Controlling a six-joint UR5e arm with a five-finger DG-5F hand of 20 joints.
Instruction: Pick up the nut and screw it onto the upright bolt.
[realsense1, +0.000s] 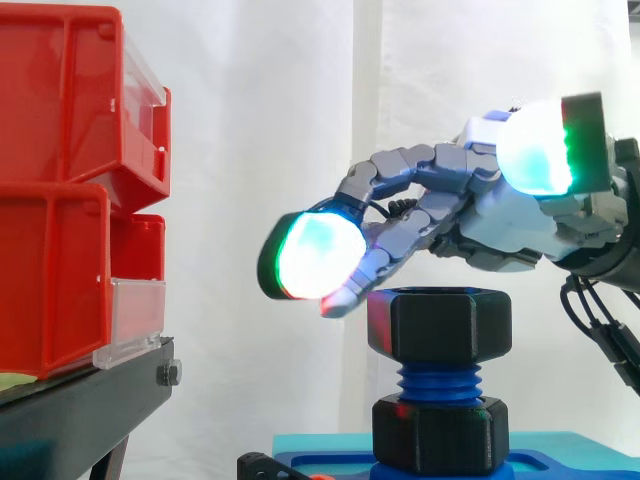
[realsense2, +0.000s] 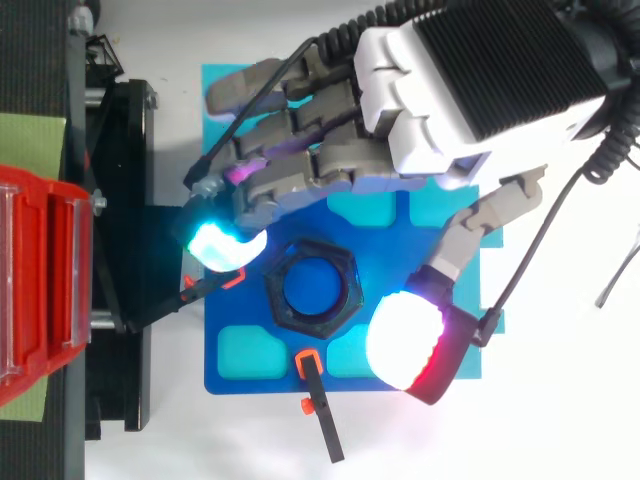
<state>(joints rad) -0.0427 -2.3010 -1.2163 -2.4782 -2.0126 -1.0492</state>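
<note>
Thumb pad (realsense1: 535, 150) nearest cam. Side view: my robot hand (realsense1: 480, 200) hovers spread above black nut (realsense1: 440, 322), pinching nothing; nut sits threaded at top of blue upright bolt (realsense1: 440, 380). Top view: finger pad (realsense2: 220, 245) & thumb flank nut, just beside it; blue base (realsense2: 230, 370) on white worktop (realsense2: 560, 400).

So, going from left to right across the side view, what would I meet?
Red bins on the black stand → glowing tip of the fingers of the hand → black nut on the blue bolt.
</note>
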